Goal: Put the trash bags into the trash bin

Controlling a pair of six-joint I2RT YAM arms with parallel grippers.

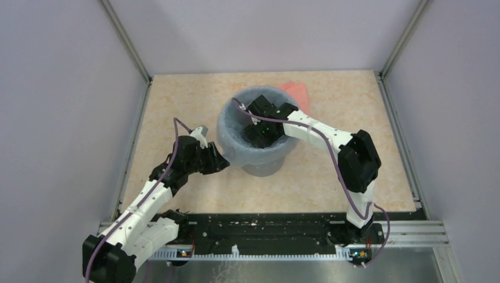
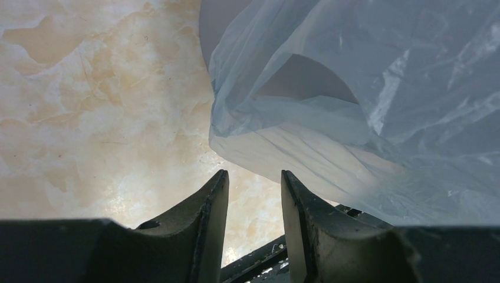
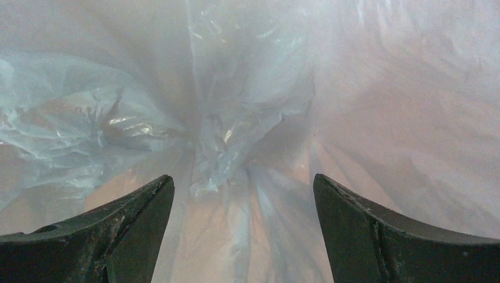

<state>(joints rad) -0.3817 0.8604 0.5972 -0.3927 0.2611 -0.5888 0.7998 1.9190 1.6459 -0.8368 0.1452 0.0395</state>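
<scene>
Right fingers (image 3: pixel 118 230) wide apart inside trash bag (image 3: pixel 247 88); left fingers (image 2: pixel 200 224) apart, just outside.

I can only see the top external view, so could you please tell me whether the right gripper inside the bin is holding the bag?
Observer: No. In the right wrist view the right gripper stands wide open, and the trash bag lies bunched beyond its tips, ungripped.
Operator: Thank you. Does the left gripper have the bag's edge?
Observer: No. The left wrist view shows the left gripper partly open. Only the table shows between its fingers, and the bag's hanging edge is just ahead.
Operator: Is the bin's outer wall covered there?
Observer: Mostly. A bare strip of the trash bin shows left of the draped plastic.
</scene>
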